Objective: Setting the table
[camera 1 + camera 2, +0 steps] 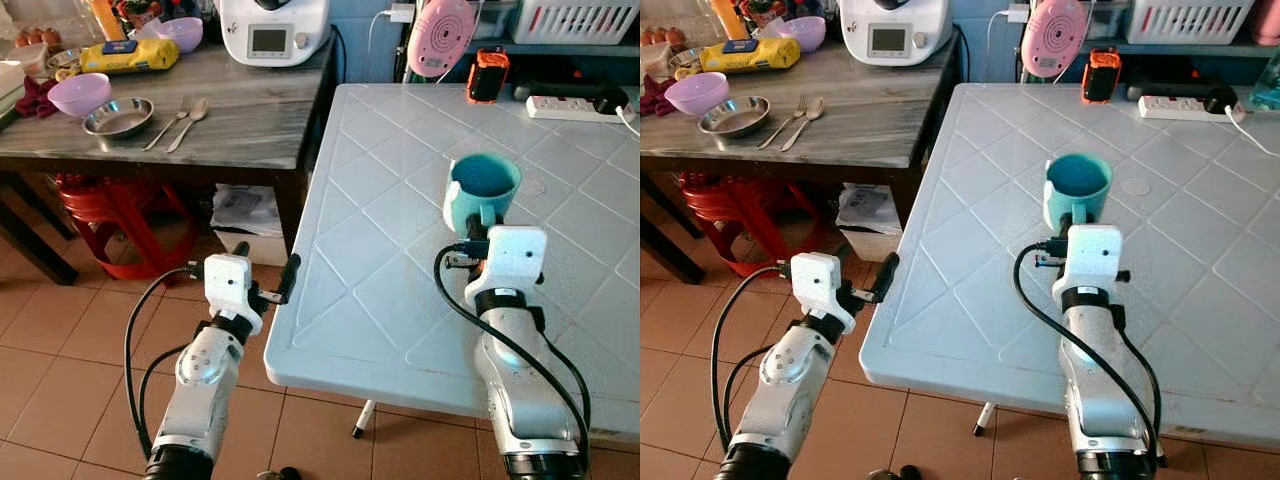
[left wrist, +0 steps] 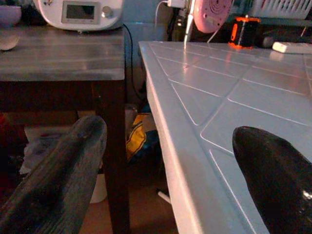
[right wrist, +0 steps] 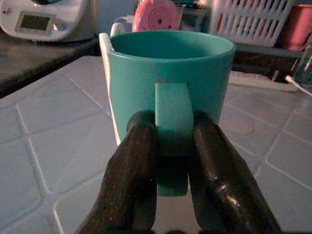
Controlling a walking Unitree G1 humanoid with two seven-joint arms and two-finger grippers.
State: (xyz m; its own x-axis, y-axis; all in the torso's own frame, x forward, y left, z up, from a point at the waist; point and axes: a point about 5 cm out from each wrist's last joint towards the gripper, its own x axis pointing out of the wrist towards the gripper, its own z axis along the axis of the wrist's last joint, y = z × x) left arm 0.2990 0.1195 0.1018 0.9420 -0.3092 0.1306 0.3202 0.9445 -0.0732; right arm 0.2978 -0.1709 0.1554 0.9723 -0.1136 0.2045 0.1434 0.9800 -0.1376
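**Teal mug gripped by its handle above white tabletop**

The right gripper has its jaws clenched on the flat handle of a glossy teal ceramic mug, which is held upright above the pale, diamond-embossed plastic tabletop. The left gripper hovers at that tabletop's near-left edge, jaws spread wide and holding nothing. Beyond the edge, a grey wood-grain side table carries a steel bowl, a fork and a spoon.
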